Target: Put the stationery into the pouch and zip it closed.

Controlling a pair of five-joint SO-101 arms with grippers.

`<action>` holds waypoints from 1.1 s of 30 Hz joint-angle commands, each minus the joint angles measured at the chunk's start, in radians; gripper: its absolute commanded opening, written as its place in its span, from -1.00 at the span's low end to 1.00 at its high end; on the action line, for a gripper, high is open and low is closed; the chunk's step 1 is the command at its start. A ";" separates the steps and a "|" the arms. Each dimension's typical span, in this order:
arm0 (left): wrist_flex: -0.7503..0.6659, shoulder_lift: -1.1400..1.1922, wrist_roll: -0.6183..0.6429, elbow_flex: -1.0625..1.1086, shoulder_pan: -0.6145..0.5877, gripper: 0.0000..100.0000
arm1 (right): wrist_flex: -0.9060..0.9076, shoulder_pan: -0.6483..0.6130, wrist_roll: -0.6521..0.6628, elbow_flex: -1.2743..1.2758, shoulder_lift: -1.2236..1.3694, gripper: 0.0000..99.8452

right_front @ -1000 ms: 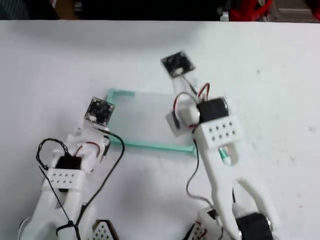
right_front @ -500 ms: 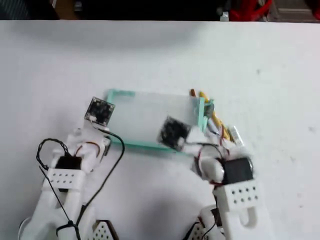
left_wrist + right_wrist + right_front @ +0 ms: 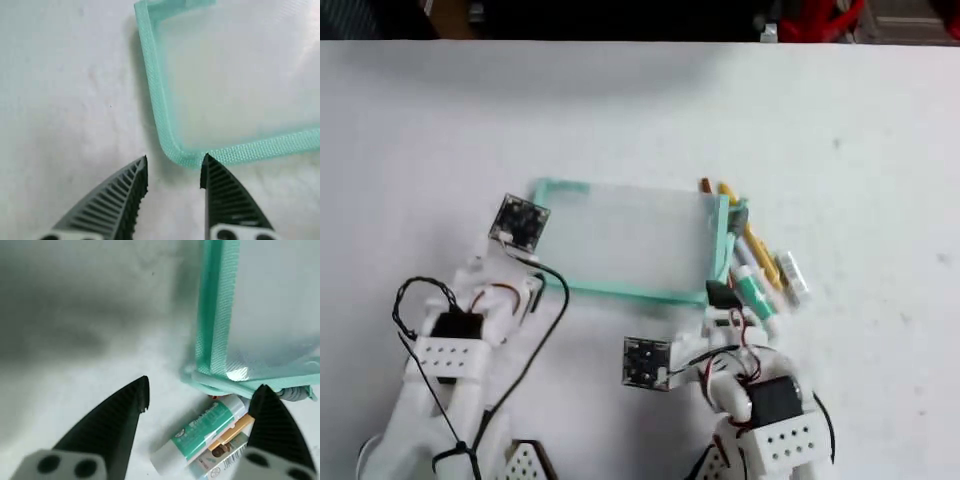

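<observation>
The translucent pouch (image 3: 620,238) with teal edging lies flat mid-table. Several stationery items (image 3: 757,262) lie bunched at its right end, among them a teal-and-white glue stick (image 3: 753,287) and yellow and orange pens (image 3: 725,190); they seem partly outside it. My right gripper (image 3: 204,387) is open just in front of the pouch's near right corner (image 3: 215,375), with the glue stick (image 3: 200,432) between its fingers' lines. My left gripper (image 3: 175,160) is open, its tips astride the pouch's near left corner (image 3: 172,150). The pouch (image 3: 230,80) looks flat there.
The left arm (image 3: 450,340) stands at the near left and the right arm (image 3: 770,420) at the near edge, both with loose black cables. The white table (image 3: 840,120) stretches bare behind and to the right of the pouch.
The right arm has drawn back from over the pouch toward the near edge, uncovering the stationery at the pouch's right end. The left arm has kept still.
</observation>
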 commanded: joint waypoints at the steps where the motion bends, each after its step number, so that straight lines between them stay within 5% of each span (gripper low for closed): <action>1: -0.014 -0.005 -0.006 -0.032 0.007 -0.62 | -0.120 -0.002 0.009 0.060 -0.027 -0.36; 13: -0.014 -0.005 -0.006 -0.032 0.010 -0.62 | -0.374 0.021 0.018 0.138 0.045 -0.36; 33: -0.015 -0.005 -0.006 -0.031 0.007 -0.62 | -0.710 -0.022 -0.012 -0.080 0.699 -0.36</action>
